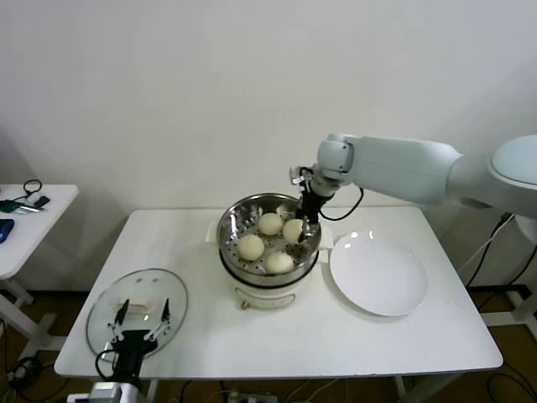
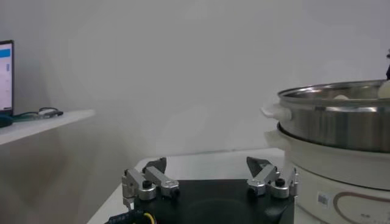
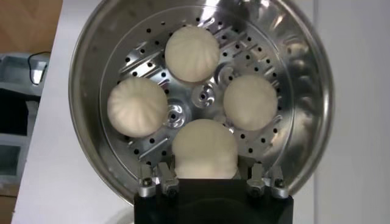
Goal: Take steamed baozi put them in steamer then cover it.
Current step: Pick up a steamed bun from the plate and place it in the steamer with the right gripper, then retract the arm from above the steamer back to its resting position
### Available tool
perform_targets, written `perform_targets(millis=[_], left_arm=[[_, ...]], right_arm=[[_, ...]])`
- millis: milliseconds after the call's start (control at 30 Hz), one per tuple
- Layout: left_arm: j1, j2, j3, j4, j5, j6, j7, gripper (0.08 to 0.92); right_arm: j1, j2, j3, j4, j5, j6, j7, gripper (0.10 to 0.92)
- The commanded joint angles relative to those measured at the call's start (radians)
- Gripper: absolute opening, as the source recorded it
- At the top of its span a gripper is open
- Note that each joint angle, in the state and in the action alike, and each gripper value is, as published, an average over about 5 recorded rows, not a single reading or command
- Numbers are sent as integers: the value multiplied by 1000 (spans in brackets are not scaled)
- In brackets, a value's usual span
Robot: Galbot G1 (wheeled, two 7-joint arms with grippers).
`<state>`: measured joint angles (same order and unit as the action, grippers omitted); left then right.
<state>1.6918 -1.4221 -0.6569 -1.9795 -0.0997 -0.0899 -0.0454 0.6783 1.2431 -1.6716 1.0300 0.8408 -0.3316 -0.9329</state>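
Observation:
The steamer [image 1: 228,220] stands mid-table on its white base. My right gripper [image 1: 302,231] reaches down into it on the side nearest the plate and is shut on one steamed baozi [image 3: 205,149], which is held just above the perforated tray, a finger at each of its sides. Three more baozi [image 3: 192,53] [image 3: 136,106] [image 3: 250,101] lie on the tray. The glass cover [image 1: 105,315] lies flat at the table's front left corner. My left gripper [image 1: 143,323] hovers open well above it, apart from its white handle. In the left wrist view, the left gripper [image 2: 207,167] faces the back wall.
An empty white plate [image 1: 379,273] sits to the right of the steamer. A small side table [image 1: 25,218] with cables stands at the far left. The right arm spans over the table's back right.

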Motion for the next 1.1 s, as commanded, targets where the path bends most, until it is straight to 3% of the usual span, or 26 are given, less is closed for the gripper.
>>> perform_targets(millis=[33,433,633,1100], left_arm=[[-11,4,-2,17,-8,1,0,823],[-27,7,1,31,-10,1,0,823],[-27,7,-2,32,-9,0,0,823],[-23,9,-5,26,-9,-3,-1,823]], right_arm=[[-46,18,-11,-34,-9,-2,9,670],[-66,27,18,-59,-21,2,17,686],[-59,14,30,-42,-26,1,19,800],[22,-182,137,86,8,51,53,823]])
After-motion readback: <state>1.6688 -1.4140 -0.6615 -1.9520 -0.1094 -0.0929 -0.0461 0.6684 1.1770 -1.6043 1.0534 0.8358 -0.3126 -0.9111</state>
